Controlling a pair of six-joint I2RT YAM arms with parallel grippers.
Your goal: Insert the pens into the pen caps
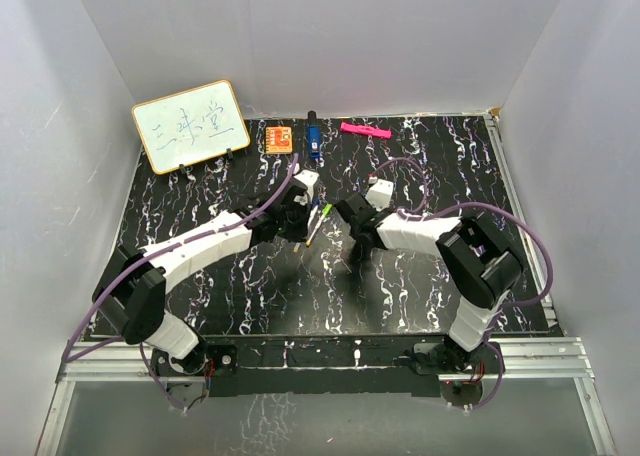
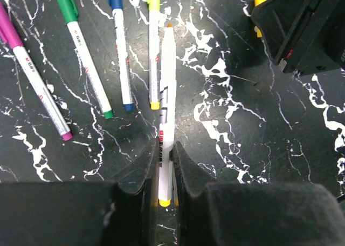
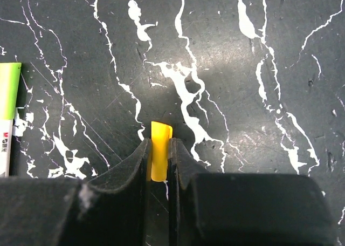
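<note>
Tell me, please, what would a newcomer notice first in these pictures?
Near the table's middle, the left arm's jaws pinch a white pen by its rear end, its tip bare. Opposite, the right arm's jaws grip a small yellow cap. Four capped pens lie on the dark marbled table beside the held pen.
</note>
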